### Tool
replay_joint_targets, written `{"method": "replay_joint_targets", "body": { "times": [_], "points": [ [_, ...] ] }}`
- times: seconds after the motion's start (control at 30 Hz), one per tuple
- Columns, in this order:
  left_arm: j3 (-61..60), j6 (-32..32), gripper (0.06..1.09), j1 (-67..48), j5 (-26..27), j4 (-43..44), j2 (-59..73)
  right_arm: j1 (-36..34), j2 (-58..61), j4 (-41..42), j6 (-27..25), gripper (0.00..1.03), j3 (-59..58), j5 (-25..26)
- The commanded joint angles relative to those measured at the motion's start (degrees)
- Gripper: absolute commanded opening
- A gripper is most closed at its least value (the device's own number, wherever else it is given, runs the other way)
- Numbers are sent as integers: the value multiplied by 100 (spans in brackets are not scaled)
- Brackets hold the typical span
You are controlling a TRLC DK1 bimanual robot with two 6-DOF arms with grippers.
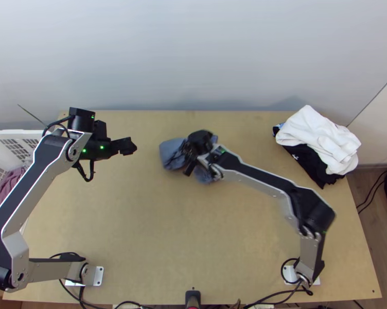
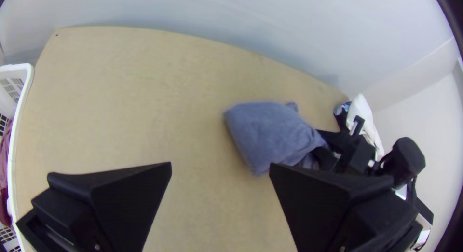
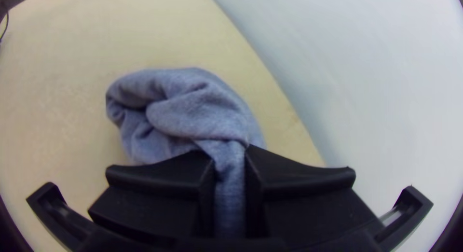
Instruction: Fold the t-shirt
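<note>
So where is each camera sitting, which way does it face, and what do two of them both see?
Top view: fixed high over the near edge of the table, looking steeply down; the left arm and right arm show.
Left wrist view: on the left arm's wrist, looking past the open left end effector over the table; the right arm shows farther off.
Right wrist view: on the right arm's wrist, looking along the right end effector, shut on blue-grey cloth.
Shared: both wrist views see that cloth and the pale wall.
</note>
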Motion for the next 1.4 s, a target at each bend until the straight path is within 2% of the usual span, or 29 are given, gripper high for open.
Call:
{"method": "replay_joint_targets", "body": {
  "times": [0.0, 0.2, 0.43, 0.7, 0.9, 1.0, 1.1, 1.2, 1.27, 1.37],
  "points": [
    [12, -51, 104, -22, -5, -4, -94, -480, -950, -3, 511, 3, 94, 23],
    [-85, -69, 104, -13, -13, -56, -296, -1342, -1934, -100, 863, 3, -231, 23],
    [-358, -43, 104, 5, -22, -92, -463, -3021, -3095, -284, 1039, 3, -442, -65],
    [-665, -8, 104, 13, -49, -92, -551, -5789, -3683, -390, 1197, 3, -547, -1313],
    [-938, 72, 104, 31, -101, -100, -639, -7749, -3472, -91, 1188, 3, -706, -2298],
    [-982, 124, 104, 84, -110, -109, -648, -8461, -3200, 226, 1144, 3, -908, -2561],
    [-999, 142, 104, 163, -110, -109, -630, -8769, -2857, 604, 1056, 3, -1189, -2640],
    [-1017, 159, 104, 233, -110, -109, -621, -8681, -2558, 1254, 1012, 3, -1611, -2640],
    [-1017, 168, 104, 295, -110, -109, -621, -8294, -2374, 1509, 1021, 3, -1795, -2588],
    [-1008, 186, 104, 409, -110, -127, -639, -7468, -2110, 1720, 1188, 3, -1813, -2069]
  ]
}}
